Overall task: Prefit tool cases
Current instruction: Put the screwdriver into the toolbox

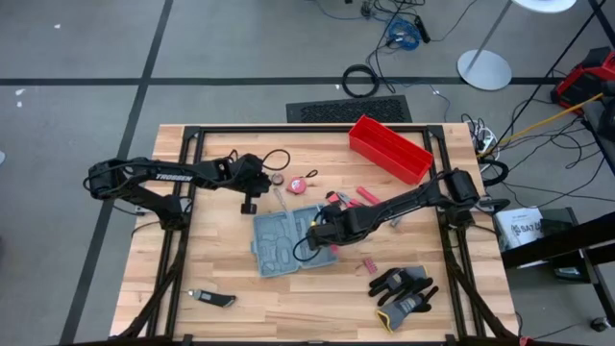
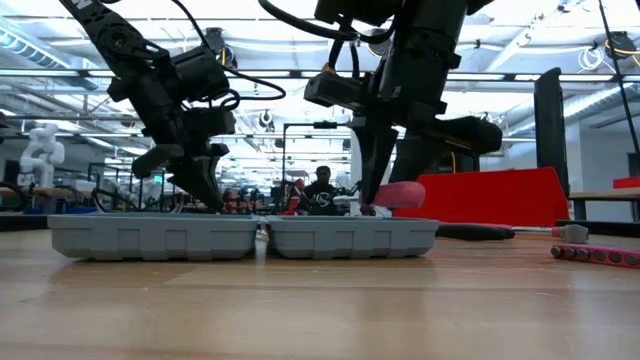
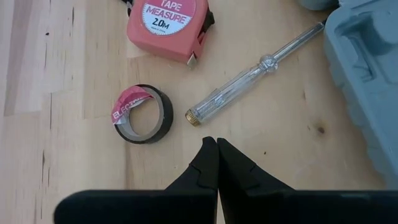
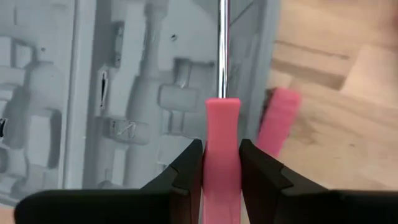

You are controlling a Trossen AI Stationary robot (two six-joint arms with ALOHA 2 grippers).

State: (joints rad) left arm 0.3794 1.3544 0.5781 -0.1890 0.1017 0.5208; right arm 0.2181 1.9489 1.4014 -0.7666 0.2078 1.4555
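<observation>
Tool case lies open mid-desk, right tool over it.
Right tool pinches a pink-handled screwdriver above the case's moulded slots; left tool, fingers pressed together and empty, hovers just beside the case near tape roll, clear screwdriver and tape measure.

Robotics lab or workshop floor. Wooden counter on a black metal frame, two arms bolted to it. Grey floor with dark tape lines, loose cables at upper centre of the high view, floor vent behind the counter. Low view shows a big open hall: ceiling strip lights, a white robot at far left, a person seated mid-frame.
</observation>
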